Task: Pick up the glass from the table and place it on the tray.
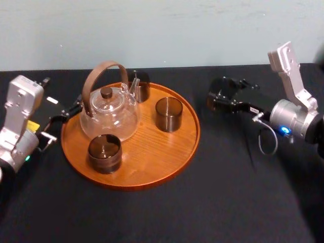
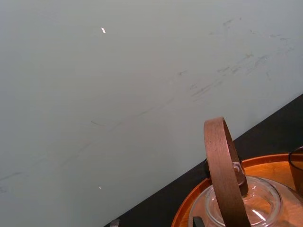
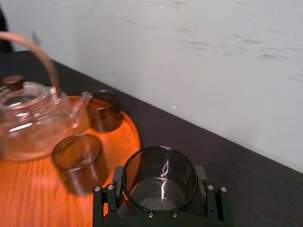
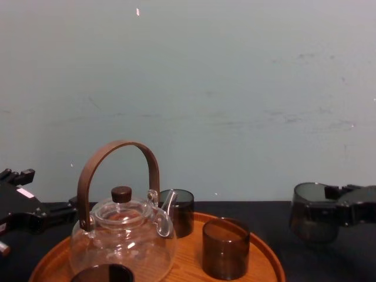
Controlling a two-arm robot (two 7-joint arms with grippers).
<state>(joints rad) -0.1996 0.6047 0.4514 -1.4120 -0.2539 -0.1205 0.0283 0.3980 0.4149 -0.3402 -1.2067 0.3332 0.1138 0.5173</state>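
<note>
The right tool [image 3: 160,203] grips the smoky glass [image 3: 160,175] between its fingers, apparently clear of the table [image 1: 243,192] and right of the tray [image 1: 167,162], so the carry is on, and next comes a leftward swing over the rim onto bare wood, while the left tool [image 1: 68,112] sits parked by the tray's left edge.

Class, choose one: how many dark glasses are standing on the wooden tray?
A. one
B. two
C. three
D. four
C: three glasses stand on the tray, one behind the teapot, one to its right and one in front. A fourth glass is held in the right gripper, off the tray to its right. The left gripper sits by the tray's left edge.
</note>
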